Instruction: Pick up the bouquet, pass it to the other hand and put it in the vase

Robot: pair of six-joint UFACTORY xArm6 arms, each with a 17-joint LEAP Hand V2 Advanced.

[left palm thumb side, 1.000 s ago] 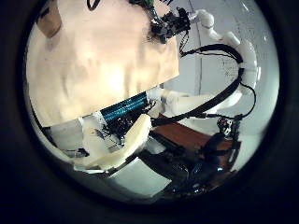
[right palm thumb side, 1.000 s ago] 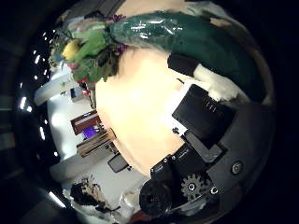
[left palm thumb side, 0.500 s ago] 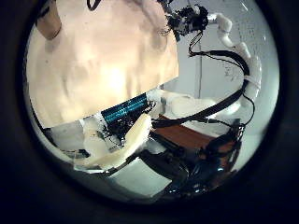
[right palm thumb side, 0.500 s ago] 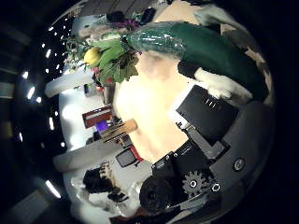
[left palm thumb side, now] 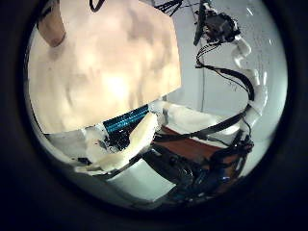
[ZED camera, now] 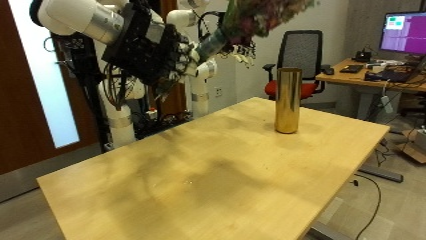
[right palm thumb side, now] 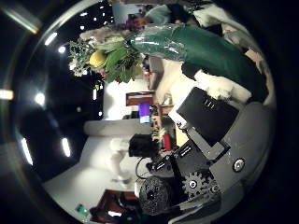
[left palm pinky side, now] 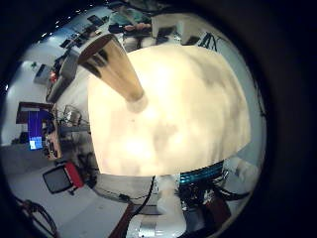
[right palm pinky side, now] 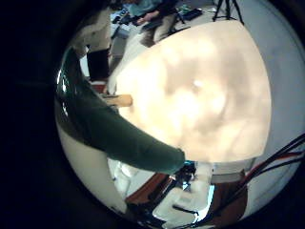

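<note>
Robot hand lifting a bouquet high above a wooden table.

The bouquet [ZED camera: 260,18], in a glossy green wrap with leafy flowers, is clasped in the curled fingers of the right hand [ZED camera: 160,50]. The left hand's fingers cannot be seen. It should be kept steady for the handover, clear of the tall, smooth brass-coloured vase [ZED camera: 286,99] on the pale table [ZED camera: 200,180].

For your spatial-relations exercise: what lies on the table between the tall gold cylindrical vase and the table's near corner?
Nothing: in the outside view the light wooden table is bare from the tall gold cylindrical vase to that corner.
</note>
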